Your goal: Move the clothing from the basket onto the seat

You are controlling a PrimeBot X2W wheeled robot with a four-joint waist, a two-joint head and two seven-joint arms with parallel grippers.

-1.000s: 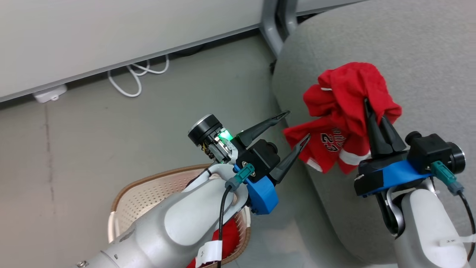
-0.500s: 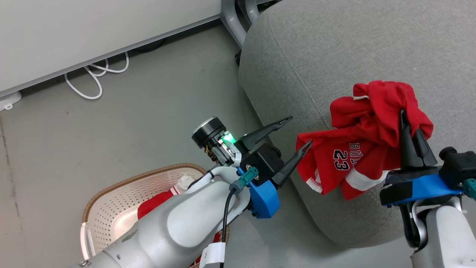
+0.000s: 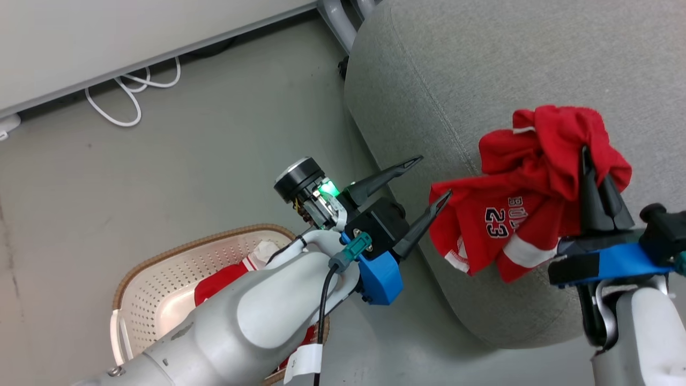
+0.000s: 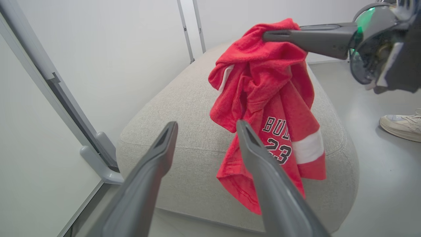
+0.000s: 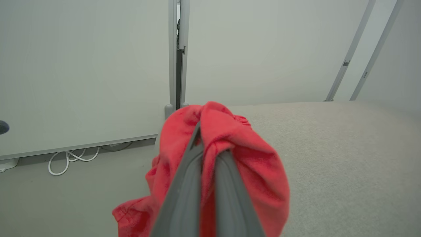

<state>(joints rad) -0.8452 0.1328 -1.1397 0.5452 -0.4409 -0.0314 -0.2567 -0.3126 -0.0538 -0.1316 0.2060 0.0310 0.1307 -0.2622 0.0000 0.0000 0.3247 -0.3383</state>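
Item one: your right tool (image 3: pixel 594 166), fingers clamped together on a bunched fold of the red garment (image 3: pixel 509 214). The cloth hangs below the tool over the seat (image 3: pixel 455 80); the high grip likely keeps its hem off the floor. Item two: your left tool (image 3: pixel 435 176), spread wide and empty, tips just beside that hem. Item three: a second red garment (image 3: pixel 220 279) in the basket (image 3: pixel 161 262), behind the left tool, not yet moved.
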